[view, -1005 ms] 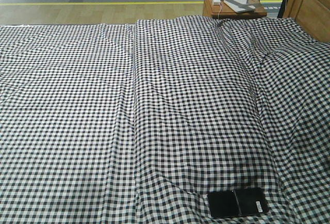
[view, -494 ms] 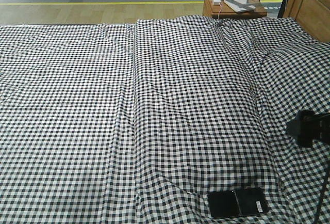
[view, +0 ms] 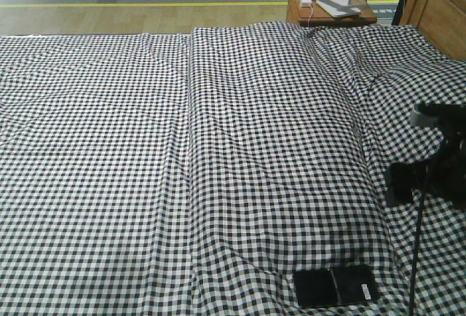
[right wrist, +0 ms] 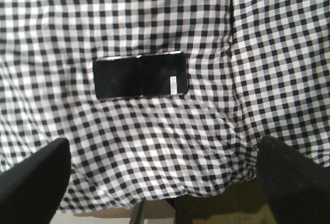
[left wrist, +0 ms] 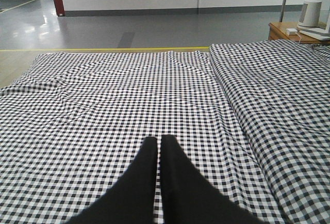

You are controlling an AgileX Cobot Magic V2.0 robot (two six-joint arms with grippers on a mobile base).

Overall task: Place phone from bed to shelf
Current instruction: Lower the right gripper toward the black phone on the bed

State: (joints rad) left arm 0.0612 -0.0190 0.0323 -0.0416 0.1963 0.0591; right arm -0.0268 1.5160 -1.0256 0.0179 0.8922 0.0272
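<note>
Your right claw (right wrist: 162,146) is spread wide, empty, hovering over the phone (right wrist: 140,75), which lies flat on the bed (view: 218,148), near edge, right side. Your left claw (left wrist: 157,140) is pinched closed, nothing in it.

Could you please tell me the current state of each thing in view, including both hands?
phone: lying flat on the bed near its edge, not gripped.
bed: covered by a checked sheet, wrinkled in long folds.
left hand: shut, empty, above the sheet.
right hand: open, empty, apart from the phone.
</note>
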